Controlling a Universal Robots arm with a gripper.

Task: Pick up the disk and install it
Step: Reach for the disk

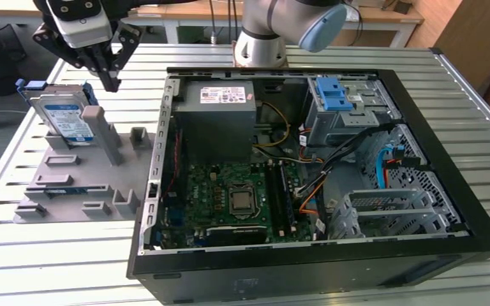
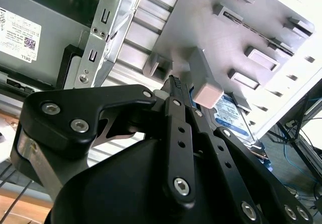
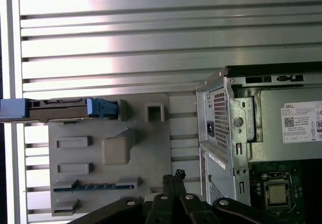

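Nearest in the exterior view lies the open computer case (image 1: 313, 268), its drive cage (image 1: 347, 111) with the blue latch at the case's far edge; beside it on the slatted table (image 1: 449, 83) sits the grey fixture block (image 1: 83, 185); the disk (image 1: 64, 118) stands on edge in a slot at the block's far corner; the gripper (image 1: 109, 81) hangs to the right of the disk, fingers together and clamped on nothing. For a clean grasp, I judge the fingers should part and straddle the disk's thin top edge squarely, clear of the grey post (image 1: 92, 124). The first wrist view shows the disk edge-on, with the blue carrier (image 3: 103, 108) at its ends; the exterior view shows its labelled face.
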